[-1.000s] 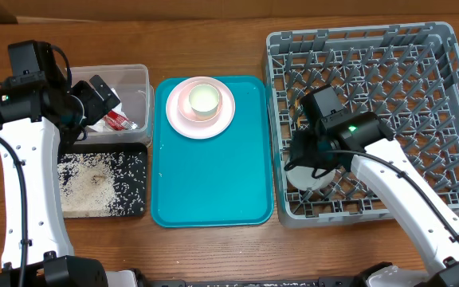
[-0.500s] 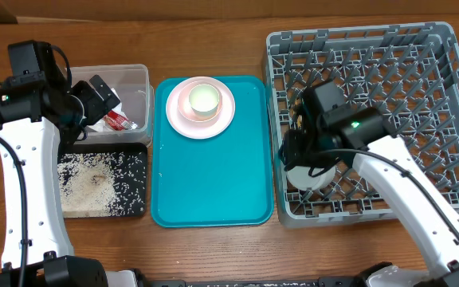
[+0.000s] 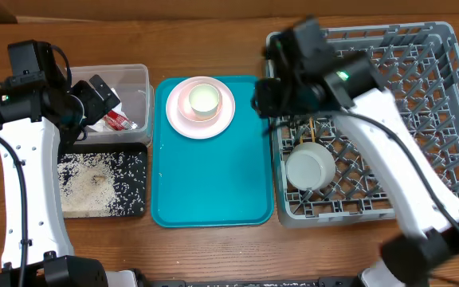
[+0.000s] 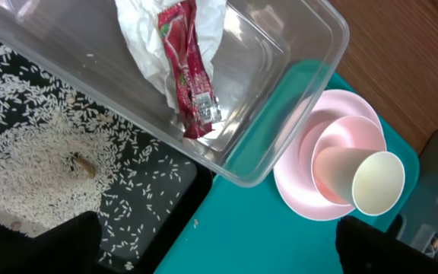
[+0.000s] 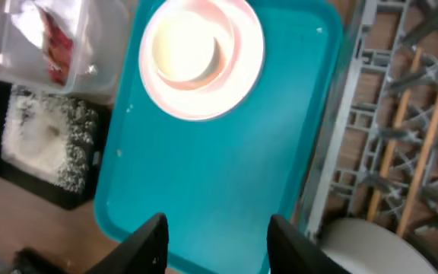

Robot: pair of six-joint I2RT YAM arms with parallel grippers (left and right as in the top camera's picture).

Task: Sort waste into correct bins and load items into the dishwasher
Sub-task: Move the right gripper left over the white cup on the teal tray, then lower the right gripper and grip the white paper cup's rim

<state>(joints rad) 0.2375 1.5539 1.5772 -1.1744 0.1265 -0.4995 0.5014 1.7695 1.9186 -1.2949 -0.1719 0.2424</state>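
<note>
Left end effector (image 4: 217, 243) wide open, empty, over clear rectangular plastic tub (image 3: 142, 80), worktop back-left. Centre: round pale pink plate (image 3: 183, 119) with small white cup (image 3: 203, 99). Right end effector (image 5: 223, 243) open, empty, right of them. Loading step, I'd say. Next: grip cup, move to large grey plastic dish rack (image 3: 445, 40), right edge.

Light: bright, even, from above; soft short shadows on wooden bench (image 3: 213, 249) | overhead: sharp, but white right robot arm (image 3: 377, 131) motion-smeared | left wrist: crisp, glare on clear rectangular plastic tub (image 4: 280, 76) | right wrist: whole frame motion-blurred, detail lost.
</note>
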